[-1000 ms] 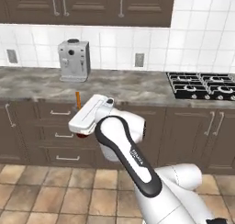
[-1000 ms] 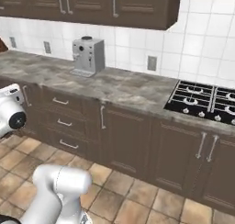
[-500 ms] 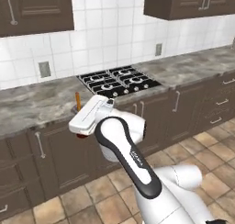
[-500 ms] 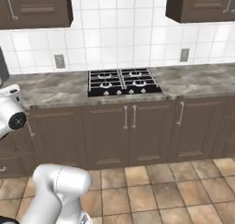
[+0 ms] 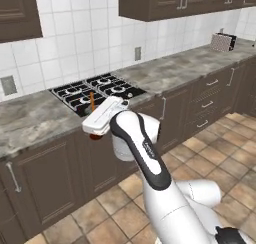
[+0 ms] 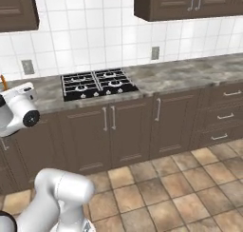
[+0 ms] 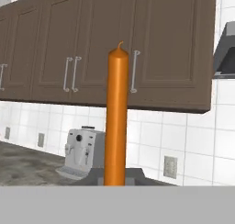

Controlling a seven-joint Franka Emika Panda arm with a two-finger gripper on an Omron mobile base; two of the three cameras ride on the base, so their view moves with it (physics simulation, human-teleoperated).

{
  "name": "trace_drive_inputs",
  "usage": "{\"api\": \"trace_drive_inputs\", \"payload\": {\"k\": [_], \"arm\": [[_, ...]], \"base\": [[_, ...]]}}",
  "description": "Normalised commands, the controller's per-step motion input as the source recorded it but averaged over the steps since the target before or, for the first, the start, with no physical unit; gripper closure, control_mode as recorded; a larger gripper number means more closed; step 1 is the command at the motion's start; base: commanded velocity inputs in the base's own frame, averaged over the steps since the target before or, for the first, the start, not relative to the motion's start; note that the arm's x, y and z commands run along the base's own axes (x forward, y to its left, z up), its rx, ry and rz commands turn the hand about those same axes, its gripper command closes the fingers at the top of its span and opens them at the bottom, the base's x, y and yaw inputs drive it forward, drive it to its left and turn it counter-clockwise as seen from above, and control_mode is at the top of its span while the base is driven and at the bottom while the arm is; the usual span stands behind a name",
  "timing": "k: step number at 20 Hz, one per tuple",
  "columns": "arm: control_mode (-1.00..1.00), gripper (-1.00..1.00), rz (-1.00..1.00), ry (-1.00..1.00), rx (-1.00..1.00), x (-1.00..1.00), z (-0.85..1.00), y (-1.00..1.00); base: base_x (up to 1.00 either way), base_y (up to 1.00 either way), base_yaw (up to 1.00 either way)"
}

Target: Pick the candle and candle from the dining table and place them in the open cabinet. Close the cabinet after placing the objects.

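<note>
While the arm stood raised in front of the stove (image 5: 95, 91), the gripper (image 5: 95, 131) was pressed together on the shaft of the orange taper candle (image 7: 116, 117), pinching it. From the hand view the candle rose straight up out of the gripper, its long axis upright and its wick tip pointing toward the dark brown upper cabinets (image 7: 92, 44). From the left base view its orange shaft stuck up above the white hand, over the black stovetop. A coffee machine (image 7: 82, 153) sat behind.

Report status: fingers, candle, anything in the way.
Fingers shut on orange taper candle, held upright. Wall cabinets ahead, doors shut. Nothing blocking.
</note>
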Motion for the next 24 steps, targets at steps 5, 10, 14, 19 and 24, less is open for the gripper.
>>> {"api": "trace_drive_inputs", "payload": {"k": [5,10,14,19,24], "arm": [[1.00,1.00,0.00,0.00,0.00,0.00,0.00,0.00],[1.00,1.00,0.00,0.00,0.00,0.00,0.00,0.00],[1.00,1.00,0.00,0.00,0.00,0.00,0.00,0.00],[1.00,1.00,0.00,0.00,0.00,0.00,0.00,0.00],[1.00,1.00,0.00,0.00,0.00,0.00,0.00,0.00]], "base": [[0.53,-0.57,0.00],[0.66,-0.82,0.00],[0.74,-0.93,0.00],[0.81,-0.99,0.00],[0.85,-1.00,0.00]]}}
